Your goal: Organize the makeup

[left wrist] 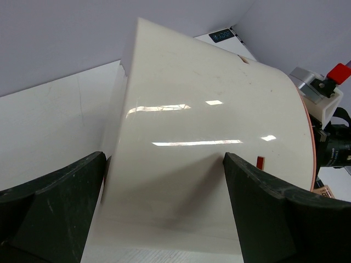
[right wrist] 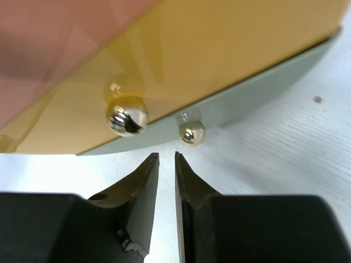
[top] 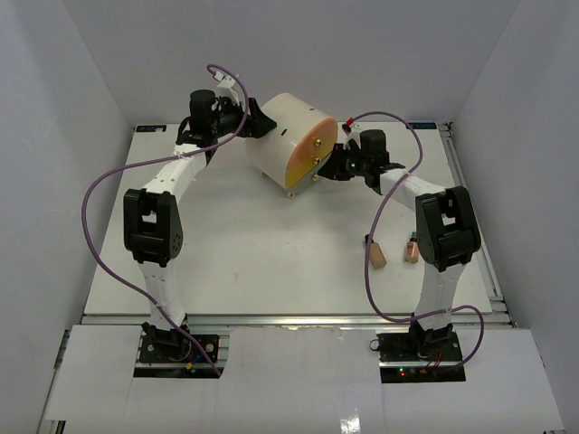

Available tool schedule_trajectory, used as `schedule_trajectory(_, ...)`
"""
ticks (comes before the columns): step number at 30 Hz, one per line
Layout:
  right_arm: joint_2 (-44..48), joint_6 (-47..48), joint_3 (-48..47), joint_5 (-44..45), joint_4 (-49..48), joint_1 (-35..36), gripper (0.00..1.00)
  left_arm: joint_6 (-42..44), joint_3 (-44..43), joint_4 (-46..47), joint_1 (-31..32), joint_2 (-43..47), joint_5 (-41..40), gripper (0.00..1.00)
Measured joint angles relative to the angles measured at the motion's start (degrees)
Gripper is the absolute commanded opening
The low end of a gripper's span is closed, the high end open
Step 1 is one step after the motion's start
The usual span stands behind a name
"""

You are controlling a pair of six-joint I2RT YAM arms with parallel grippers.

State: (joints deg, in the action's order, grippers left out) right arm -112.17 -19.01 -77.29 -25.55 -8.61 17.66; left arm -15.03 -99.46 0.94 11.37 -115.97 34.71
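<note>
One cream box (top: 285, 127) stands at the upper middle of the tabletop (top: 253, 244), its one orange-yellow front (top: 310, 155) turned toward the lower right of the frame. Two arms reach toward it, one from each side.

The left gripper (top: 261, 118) is at the box's back, in the upper left. In the left wrist view its two fingers (left wrist: 55, 203) stand wide apart with the box's curved cream wall (left wrist: 208, 120) between them. Whether either finger touches the wall cannot be told.

The right gripper (top: 333, 169) is just beside the front's lower right edge. In the right wrist view its two fingers (right wrist: 143, 181) are nearly together, with only a thin slit between the tips, and they hold nothing. Two shiny round balls sit just above the tips. The larger knob (right wrist: 128, 116) is on the yellow front, up and to the left. The smaller ball (right wrist: 192, 133) is at the box's lower edge, slightly right of the slit. Neither touches the fingers.

Two makeup bottles lie on their sides at the lower right of the tabletop, well apart from the box. The left bottle (top: 377, 257) is tan. The right bottle (top: 412, 250) shows just left of the right arm's dark elbow joint (top: 448, 226). The two are near each other but not touching.

Two purple cables show, one looping along each arm (top: 90, 203).
</note>
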Motion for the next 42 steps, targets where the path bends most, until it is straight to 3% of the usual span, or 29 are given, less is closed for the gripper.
schedule_trajectory(3, 0.48, 2.28, 2.13, -3.45, -1.3, -1.94, 0.32, -0.44, -0.02, -0.3, 0.35, 0.11, -0.76, 0.98)
schedule_trajectory(10, -1.83, 4.83, 1.62, -7.83, -3.15, -4.28, 0.51, -1.11, -0.02, -0.52, 0.51, 0.16, -1.29, 0.98)
schedule_trajectory(19, -10.1, 3.81, -3.24, -10.78, -3.43, -3.66, 0.51, -1.39, 0.24, -0.32, 0.55, 0.32, -1.4, 0.98)
schedule_trajectory(26, -12.62, 0.61, -5.83, -13.36, -4.02, -3.4, 0.45, -1.6, 0.87, 0.3, 0.63, 0.62, -1.69, 0.98)
schedule_trajectory(35, -14.24, -2.59, -7.35, -15.01, -5.48, -3.01, 0.24, -2.18, 2.01, 1.12, 0.75, 1.24, -2.55, 0.98)
schedule_trajectory(42, -10.7, -1.46, -0.88, -15.45, -8.33, -4.42, 0.22, -2.98, 2.36, 0.87, 1.02, 1.56, -2.89, 0.98)
